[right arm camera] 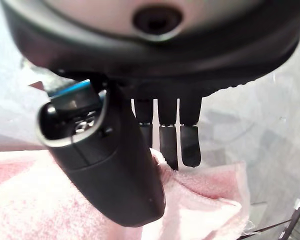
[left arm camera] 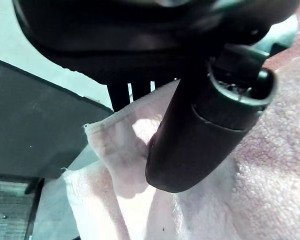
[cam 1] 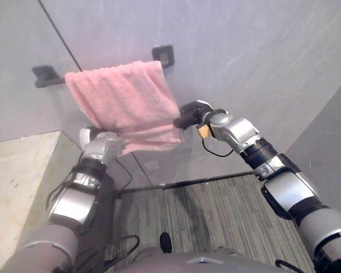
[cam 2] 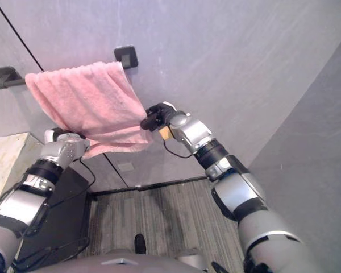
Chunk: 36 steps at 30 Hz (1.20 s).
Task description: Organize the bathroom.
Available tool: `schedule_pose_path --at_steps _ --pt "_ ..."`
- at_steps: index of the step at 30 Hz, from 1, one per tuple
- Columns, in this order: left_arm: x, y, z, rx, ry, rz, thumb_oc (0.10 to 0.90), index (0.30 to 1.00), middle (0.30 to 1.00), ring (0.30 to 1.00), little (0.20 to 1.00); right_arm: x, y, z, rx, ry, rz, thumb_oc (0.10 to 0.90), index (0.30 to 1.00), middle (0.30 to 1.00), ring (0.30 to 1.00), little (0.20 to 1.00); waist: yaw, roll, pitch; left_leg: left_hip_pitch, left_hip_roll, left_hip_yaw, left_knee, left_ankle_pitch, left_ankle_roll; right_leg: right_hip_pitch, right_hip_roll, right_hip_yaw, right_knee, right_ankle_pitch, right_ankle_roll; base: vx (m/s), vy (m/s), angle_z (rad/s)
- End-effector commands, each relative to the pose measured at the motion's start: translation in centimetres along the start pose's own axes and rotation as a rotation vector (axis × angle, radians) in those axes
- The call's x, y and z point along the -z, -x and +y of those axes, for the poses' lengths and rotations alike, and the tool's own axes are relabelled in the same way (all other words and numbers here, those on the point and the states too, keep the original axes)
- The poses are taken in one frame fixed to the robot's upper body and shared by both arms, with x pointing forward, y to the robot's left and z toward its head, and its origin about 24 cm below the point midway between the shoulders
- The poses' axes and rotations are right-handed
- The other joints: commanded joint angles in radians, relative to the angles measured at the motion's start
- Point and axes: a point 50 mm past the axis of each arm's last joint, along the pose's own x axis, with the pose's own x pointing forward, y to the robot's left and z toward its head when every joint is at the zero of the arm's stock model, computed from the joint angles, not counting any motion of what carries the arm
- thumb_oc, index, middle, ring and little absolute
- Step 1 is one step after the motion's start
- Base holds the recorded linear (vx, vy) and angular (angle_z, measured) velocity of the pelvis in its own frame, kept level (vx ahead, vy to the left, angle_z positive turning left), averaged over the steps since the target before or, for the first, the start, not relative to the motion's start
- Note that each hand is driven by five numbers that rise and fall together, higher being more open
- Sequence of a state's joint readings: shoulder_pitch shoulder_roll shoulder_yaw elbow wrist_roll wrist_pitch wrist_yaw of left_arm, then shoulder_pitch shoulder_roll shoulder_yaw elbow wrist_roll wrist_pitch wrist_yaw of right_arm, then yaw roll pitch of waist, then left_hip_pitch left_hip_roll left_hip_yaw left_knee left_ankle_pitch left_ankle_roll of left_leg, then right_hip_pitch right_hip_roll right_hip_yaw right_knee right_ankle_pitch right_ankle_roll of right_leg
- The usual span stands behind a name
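The wall [cam 1: 244, 62] is grey and smooth, with a dark vertical seam running down behind the fittings. Below it lies striped floor [cam 1: 216, 210], and a pale counter [cam 1: 23, 170] stands at the robot's left.

A dark rail [cam 1: 48, 79] is fixed to the wall on two square brackets. A pink towel [cam 1: 122, 96] hangs over the rail. It sits unevenly: it is bunched toward the right bracket, its lower edge slants, and bare rail shows at the left end.

The right hand [cam 1: 188, 115] is at the towel's lower right edge. Its wrist view shows the thumb in front of the cloth and the fingers [right arm camera: 190, 145] behind it, pinching the border. The left hand [left arm camera: 210, 125] is at the lower left corner, largely in front of the cloth in the head views. Its wrist view shows the thumb pressed onto the pile and the fingers behind the hem, so it too grips the towel.

Assessment: the step in hand appears to be straightening the towel on the rail, with both lower corners held. The draping itself looks done; the levelling is not.

The next move calls for the two hands to open and let go of the cloth, so the towel hangs on the rail by itself. A pull that is too strong on one side could drag the towel off the rail.
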State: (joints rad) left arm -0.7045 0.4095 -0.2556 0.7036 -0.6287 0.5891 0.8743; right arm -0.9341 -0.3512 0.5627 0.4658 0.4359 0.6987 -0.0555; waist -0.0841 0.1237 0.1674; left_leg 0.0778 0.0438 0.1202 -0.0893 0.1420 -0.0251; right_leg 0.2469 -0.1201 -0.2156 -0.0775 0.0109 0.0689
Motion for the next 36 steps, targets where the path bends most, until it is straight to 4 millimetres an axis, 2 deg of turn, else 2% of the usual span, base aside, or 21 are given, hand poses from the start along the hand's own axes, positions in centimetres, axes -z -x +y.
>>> schedule_pose_path --at_steps 1,2,18,22,24,25,27,28,30,32,34,36 --pt "-1.3 -1.7 3.2 -0.177 0.022 -0.033 0.684 0.726 0.726 0.726 0.726 -4.1 0.6 -1.7 0.087 0.104 -0.125 0.598 0.596 0.596 0.596 0.596 0.046 -0.029 -0.101 0.087 0.089 0.036 0.002 -0.025 -0.079 -0.105 -0.084 0.044 0.029 0.055 0.005 -0.03 0.011 -0.01" --pt "-1.0 -1.6 2.7 -0.159 0.004 -0.035 0.800 0.900 0.900 0.900 0.900 -4.0 0.6 -1.7 0.084 0.106 -0.124 0.800 0.900 0.900 0.900 0.900 0.045 -0.028 -0.098 0.085 0.088 0.037 0.002 -0.024 -0.079 -0.109 -0.084 0.046 0.030 0.056 0.005 0.00 0.000 0.00" --pt "-1.7 -0.9 1.7 -0.070 -0.086 -0.088 0.800 0.900 0.900 0.900 0.900 -3.7 0.7 -2.3 0.076 0.152 -0.116 0.800 0.900 0.900 0.900 0.900 0.036 -0.020 -0.086 0.079 0.082 0.042 0.002 -0.019 -0.077 -0.123 -0.088 0.057 0.039 0.059 0.008 0.00 0.000 0.00" --pt "-1.5 -0.9 1.3 -0.011 -0.119 -0.097 0.800 0.900 0.900 0.900 0.900 -3.2 0.7 -2.6 0.087 0.147 -0.095 0.800 0.900 0.900 0.900 0.900 0.037 -0.019 -0.085 0.077 0.081 0.046 0.002 -0.020 -0.076 -0.126 -0.090 0.055 0.039 0.060 0.011 -0.01 -0.004 0.00" --pt "-0.7 -0.8 1.0 0.004 -0.119 -0.083 0.800 0.900 0.900 0.900 0.900 -2.4 0.5 -2.6 0.085 0.138 -0.071 0.800 0.900 0.900 0.900 0.900 0.039 -0.022 -0.085 0.073 0.080 0.044 0.002 -0.022 -0.075 -0.129 -0.090 0.053 0.039 0.060 0.012 -0.05 -0.021 -0.01" --pt "0.0 -0.9 1.0 0.007 -0.119 -0.053 0.800 0.900 0.900 0.900 0.900 -2.0 0.5 -2.7 0.081 0.139 -0.060 0.800 0.900 0.900 0.900 0.900 0.041 -0.023 -0.083 0.071 0.079 0.043 0.002 -0.023 -0.074 -0.131 -0.090 0.051 0.038 0.061 0.013 -0.07 -0.029 -0.02" --pt "3.0 -1.3 1.0 0.009 -0.113 0.031 0.800 0.900 0.900 0.900 0.900 -0.1 0.4 -2.4 0.064 0.139 -0.011 0.800 0.900 0.900 0.900 0.900 0.046 -0.029 -0.079 0.064 0.080 0.038 0.002 -0.025 -0.074 -0.137 -0.089 0.048 0.038 0.061 0.013 -0.09 -0.045 -0.02" --pt "5.6 -1.6 1.4 0.000 -0.123 0.069 0.800 0.900 0.900 0.900 0.900 1.5 0.5 -2.1 0.052 0.139 0.019 0.800 0.900 0.900 0.900 0.900 0.049 -0.034 -0.075 0.060 0.080 0.033 0.002 -0.025 -0.072 -0.141 -0.087 0.049 0.038 0.061 0.013 -0.08 -0.050 -0.02" --pt "7.9 -1.9 1.8 -0.007 -0.133 0.118 0.800 0.900 0.900 0.900 0.900 2.9 0.7 -1.8 0.040 0.143 0.046 0.800 0.900 0.900 0.900 0.900 0.050 -0.039 -0.071 0.056 0.082 0.031 0.002 -0.026 -0.071 -0.145 -0.084 0.050 0.037 0.061 0.012 -0.07 -0.044 0.00" --pt "11.1 -2.0 2.6 -0.024 -0.144 0.189 0.800 0.900 0.900 0.900 0.900 5.0 1.1 -1.5 0.023 0.135 0.094 0.800 0.900 0.900 0.900 0.900 0.048 -0.046 -0.065 0.052 0.083 0.032 0.002 -0.027 -0.067 -0.152 -0.080 0.057 0.038 0.061 0.010 -0.07 -0.031 0.05" --pt "13.4 -2.1 3.4 -0.045 -0.147 0.231 0.800 0.900 0.900 0.900 0.900 6.9 1.5 -1.6 0.013 0.140 0.126 0.800 0.900 0.900 0.900 0.900 0.042 -0.049 -0.056 0.048 0.084 0.034 0.002 -0.029 -0.066 -0.159 -0.076 0.063 0.039 0.061 0.009 -0.07 -0.013 0.01" --pt "14.5 -2.3 4.0 -0.063 -0.141 0.256 0.800 0.900 0.900 0.900 0.900 8.2 1.8 -1.9 0.000 0.149 0.156 0.800 0.900 0.900 0.900 0.900 0.038 -0.053 -0.050 0.043 0.084 0.037 0.002 -0.032 -0.065 -0.165 -0.073 0.066 0.037 0.060 0.008 -0.07 -0.004 -0.02"
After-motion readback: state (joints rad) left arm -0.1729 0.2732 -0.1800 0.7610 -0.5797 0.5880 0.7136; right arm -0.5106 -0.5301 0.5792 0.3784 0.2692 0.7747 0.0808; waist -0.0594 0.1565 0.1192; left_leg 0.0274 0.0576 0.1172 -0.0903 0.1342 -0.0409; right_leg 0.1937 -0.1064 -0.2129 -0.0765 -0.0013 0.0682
